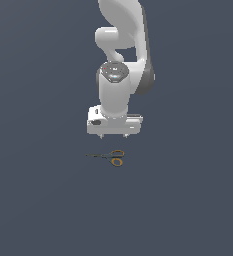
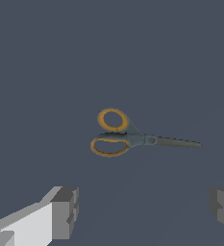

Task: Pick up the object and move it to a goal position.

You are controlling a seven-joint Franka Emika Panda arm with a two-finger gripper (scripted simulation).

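The small scissors (image 1: 111, 157) lie flat on the dark grey floor, with two orange-yellow ring handles toward the exterior view's right and thin dark blades pointing to the exterior view's left. In the wrist view the scissors (image 2: 132, 139) lie ahead of the fingers. My gripper (image 1: 114, 135) hangs above and slightly behind the scissors, not touching them. Its jaws are wide open and empty; one finger (image 2: 63, 211) and the other at the frame's edge (image 2: 223, 205) show with a broad gap between them.
The white arm (image 1: 119, 75) rises above the gripper to the top of the exterior view. The plain dark grey floor (image 1: 38, 200) surrounds the scissors. No goal marker shows.
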